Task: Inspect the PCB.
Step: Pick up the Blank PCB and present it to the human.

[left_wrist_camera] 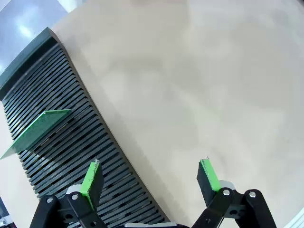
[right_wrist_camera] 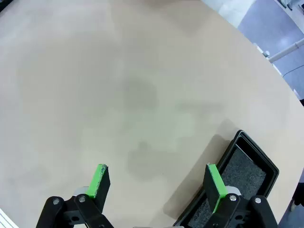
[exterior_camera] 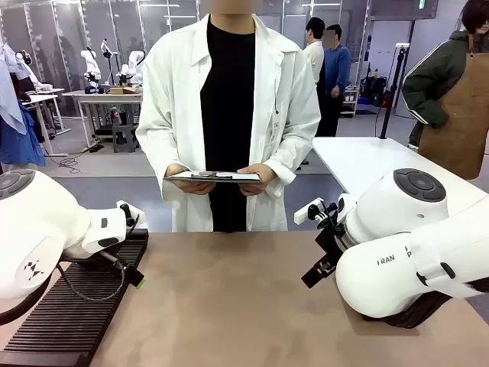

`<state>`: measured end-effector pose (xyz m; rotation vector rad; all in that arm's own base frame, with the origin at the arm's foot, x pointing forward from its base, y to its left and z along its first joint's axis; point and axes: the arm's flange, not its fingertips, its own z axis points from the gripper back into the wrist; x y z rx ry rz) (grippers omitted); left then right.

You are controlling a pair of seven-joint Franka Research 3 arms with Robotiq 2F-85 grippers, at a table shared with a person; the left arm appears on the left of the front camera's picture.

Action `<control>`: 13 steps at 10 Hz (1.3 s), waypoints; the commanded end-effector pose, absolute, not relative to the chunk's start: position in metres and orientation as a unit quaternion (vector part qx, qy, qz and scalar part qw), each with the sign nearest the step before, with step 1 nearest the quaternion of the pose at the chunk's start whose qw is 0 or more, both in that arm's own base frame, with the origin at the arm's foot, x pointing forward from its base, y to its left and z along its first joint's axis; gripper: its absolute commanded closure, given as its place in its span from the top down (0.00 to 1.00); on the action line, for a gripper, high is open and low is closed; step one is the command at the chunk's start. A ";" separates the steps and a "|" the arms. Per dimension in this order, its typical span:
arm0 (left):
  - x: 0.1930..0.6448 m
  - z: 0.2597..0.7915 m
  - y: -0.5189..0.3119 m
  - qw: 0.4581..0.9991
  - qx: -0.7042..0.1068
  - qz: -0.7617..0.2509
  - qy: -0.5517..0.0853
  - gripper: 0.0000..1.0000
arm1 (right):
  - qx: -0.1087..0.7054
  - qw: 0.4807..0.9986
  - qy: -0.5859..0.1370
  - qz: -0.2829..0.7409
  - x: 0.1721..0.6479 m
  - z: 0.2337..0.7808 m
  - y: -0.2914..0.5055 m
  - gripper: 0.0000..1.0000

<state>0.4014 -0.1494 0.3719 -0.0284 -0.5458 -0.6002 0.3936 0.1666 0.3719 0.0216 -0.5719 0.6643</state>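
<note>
while the pcb (left_wrist_camera: 40, 127) leans in the ribbed rack (left_wrist_camera: 66, 80), left gripper (left_wrist_camera: 151, 173) and right gripper (right_wrist_camera: 156, 180) gape empty.

The table (right_wrist_camera: 142, 85) is smooth, matt tan. The rack (left_wrist_camera: 71, 156) is black ribbed plastic. At nine o'clock in the left wrist view, the PCB (left_wrist_camera: 40, 127) has a dull, dotted green face. The tray (right_wrist_camera: 260, 153) is black, with rough grey foam inside. The right arm (exterior_camera: 397, 260) is shiny white plastic. The person's coat (exterior_camera: 176, 115) is white cloth.

The PCB (left_wrist_camera: 40, 127) is green with a fine dotted grid, the slotted rack (left_wrist_camera: 80, 142) black, the table (left_wrist_camera: 199, 85) tan, the person's coat (exterior_camera: 172, 115) white.
</note>
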 end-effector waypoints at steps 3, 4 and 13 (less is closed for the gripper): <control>0.401 0.372 -0.150 0.919 -0.014 -0.292 -0.266 1.00 | 0.010 0.905 -0.277 0.322 0.394 0.372 0.167 1.00; 0.401 0.372 -0.150 0.919 -0.014 -0.292 -0.266 1.00 | 0.010 0.905 -0.277 0.322 0.394 0.372 0.167 1.00; 0.404 0.399 -0.141 0.929 -0.049 -0.283 -0.231 1.00 | 0.019 0.907 -0.253 0.335 0.408 0.399 0.162 1.00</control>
